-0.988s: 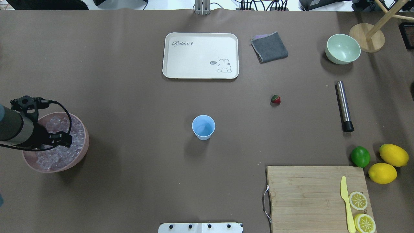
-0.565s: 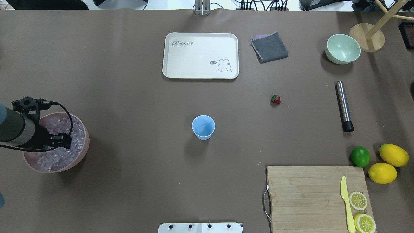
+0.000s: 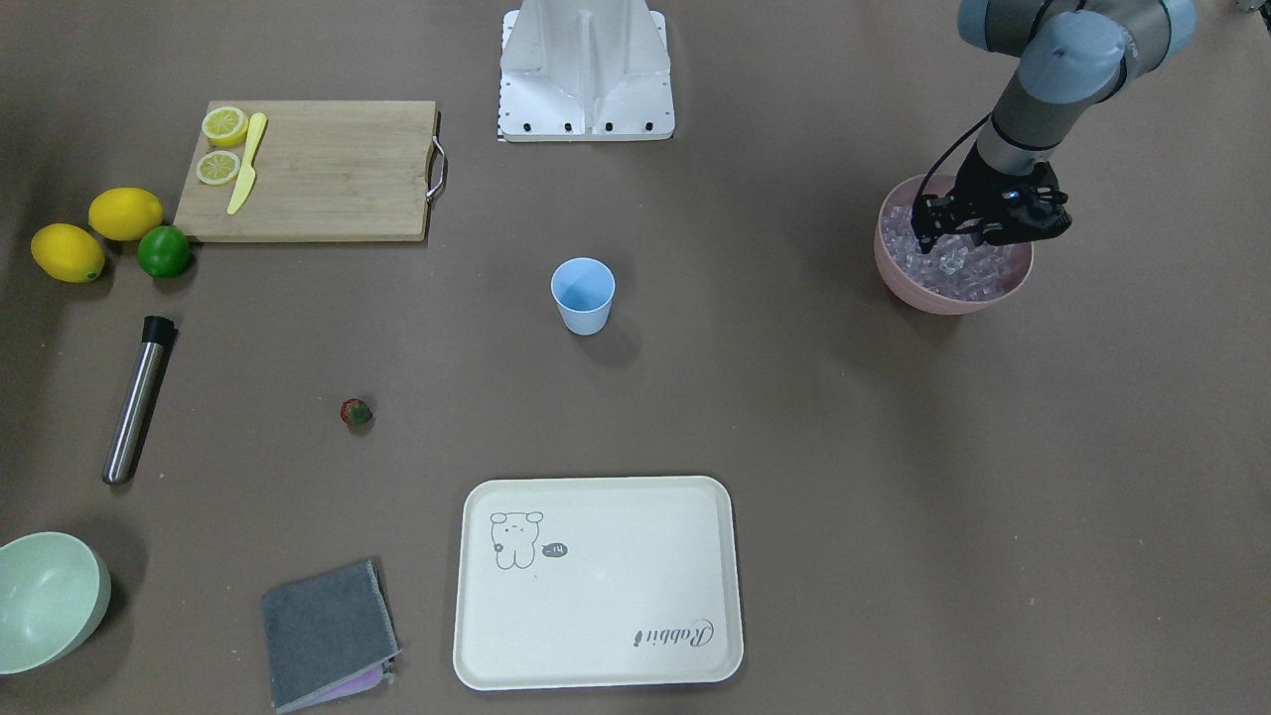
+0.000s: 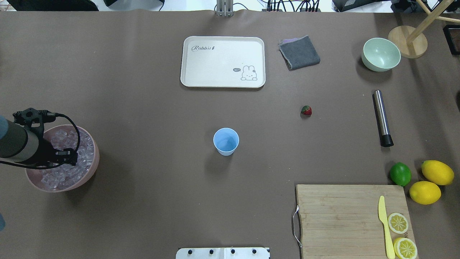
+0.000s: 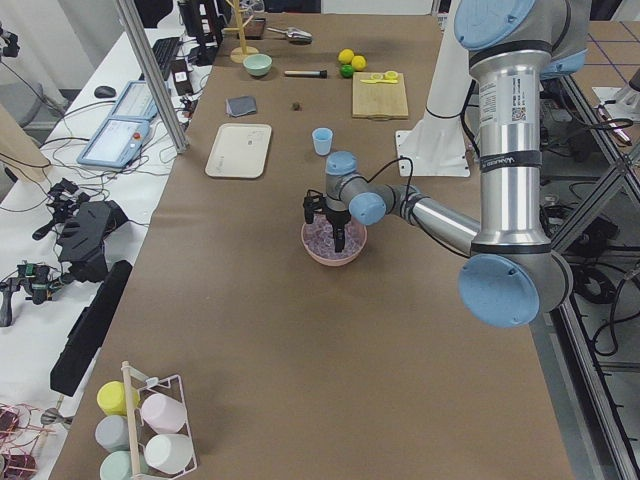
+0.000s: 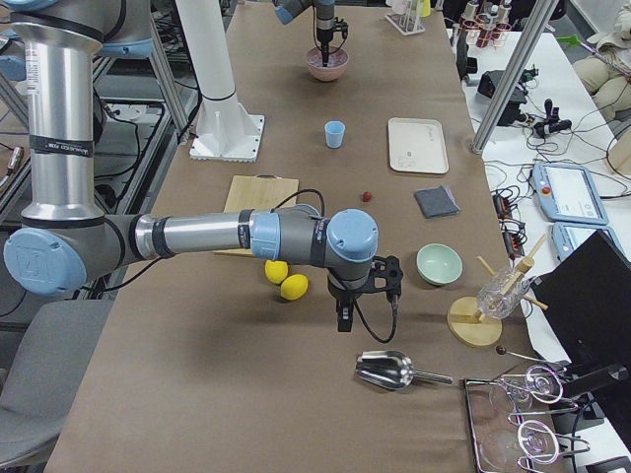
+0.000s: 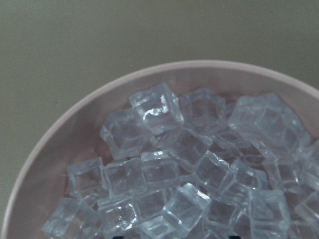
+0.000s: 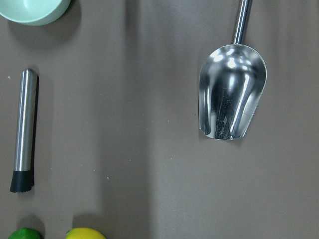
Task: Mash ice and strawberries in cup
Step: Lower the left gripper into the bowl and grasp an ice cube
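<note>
Your left claw [image 3: 951,241] hangs in the pink bowl [image 3: 953,301] of ice [image 7: 164,164], well left of the cup [image 3: 583,295], open or closed I cannot tell; the cubes look hard and slick, so pinch one across its flat faces.

Bright, even light is falling from above in every view, and shadows are lying soft-edged and close under things. The cup [image 4: 226,141] is casting only a faint grey patch on the table [image 4: 143,108], the green bowl [image 4: 381,54] a darker one. The tray [image 4: 222,61] is showing near white, its print still legible. A pale strip [image 4: 187,4] beyond the table's far edge is burning out. The scoop [image 8: 232,94] is throwing back hard streaks of glare. The ice [image 7: 164,164] is glinting, its lowest cubes going slightly soft, and there the table is looking grey-green.
</note>
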`<state>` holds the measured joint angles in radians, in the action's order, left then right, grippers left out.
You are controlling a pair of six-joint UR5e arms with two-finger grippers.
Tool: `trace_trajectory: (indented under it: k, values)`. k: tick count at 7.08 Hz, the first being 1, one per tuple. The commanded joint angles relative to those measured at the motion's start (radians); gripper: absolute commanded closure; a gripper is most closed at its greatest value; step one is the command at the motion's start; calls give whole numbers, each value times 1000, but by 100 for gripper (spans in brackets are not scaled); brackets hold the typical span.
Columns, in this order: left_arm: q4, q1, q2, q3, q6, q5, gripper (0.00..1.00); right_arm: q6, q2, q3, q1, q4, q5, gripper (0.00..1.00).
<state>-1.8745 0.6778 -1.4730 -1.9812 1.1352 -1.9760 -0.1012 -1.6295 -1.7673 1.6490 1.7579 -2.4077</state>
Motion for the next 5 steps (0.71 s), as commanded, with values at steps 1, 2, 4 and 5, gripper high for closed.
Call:
trace_trajectory:
  k: [1,2,4,5]
  values:
    - [0,-1,-3,1,-2,2,64,-2,-1,-1,0,0,-1,0]
    - [0,0,-4,-2,-2,0,75,-2,-1,-1,0,0,1,0]
    - [0,11,-6,-10,-3,0,87,0,-1,-1,0,0,1,0]
    - [0,16,-3,-11,-3,0,93,0,-1,-1,0,0,1,0]
